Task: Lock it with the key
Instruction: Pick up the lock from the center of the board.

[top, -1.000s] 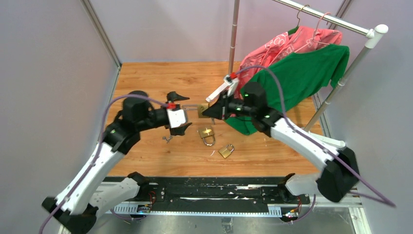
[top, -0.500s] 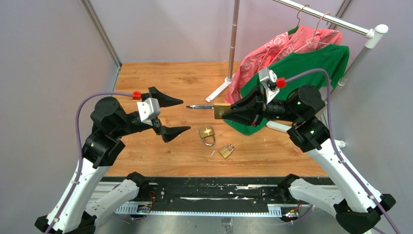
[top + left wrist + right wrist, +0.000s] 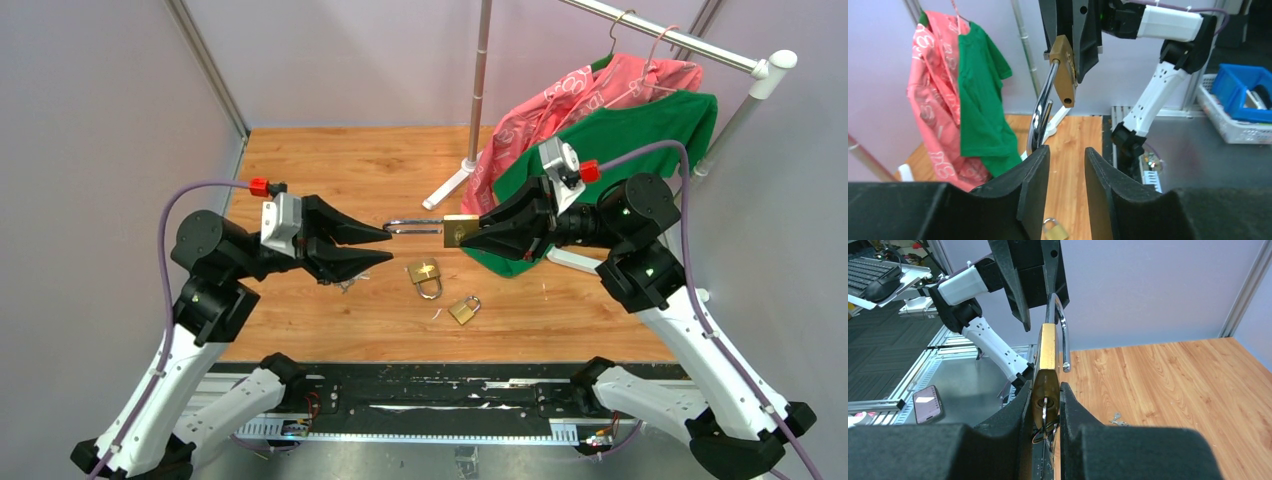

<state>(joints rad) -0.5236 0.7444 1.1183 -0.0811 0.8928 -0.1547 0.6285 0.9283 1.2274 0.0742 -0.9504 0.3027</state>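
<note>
brass padlock sits in mid-air, clamped by the right gripper, a key seemingly in its keyhole, but its shackle hangs free, so closing it remains, while the left gripper, narrowly parted and empty, faces the shackle's tip.

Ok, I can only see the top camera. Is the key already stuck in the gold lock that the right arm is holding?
Observer: Yes. The right wrist camera shows a key in the keyhole at the bottom of the padlock, between the fingers of the right end effector.
Operator: And is the silver loop clicked shut?
Observer: No. The left wrist camera shows the free end of the shackle out of the body, and its hole is empty.
</note>
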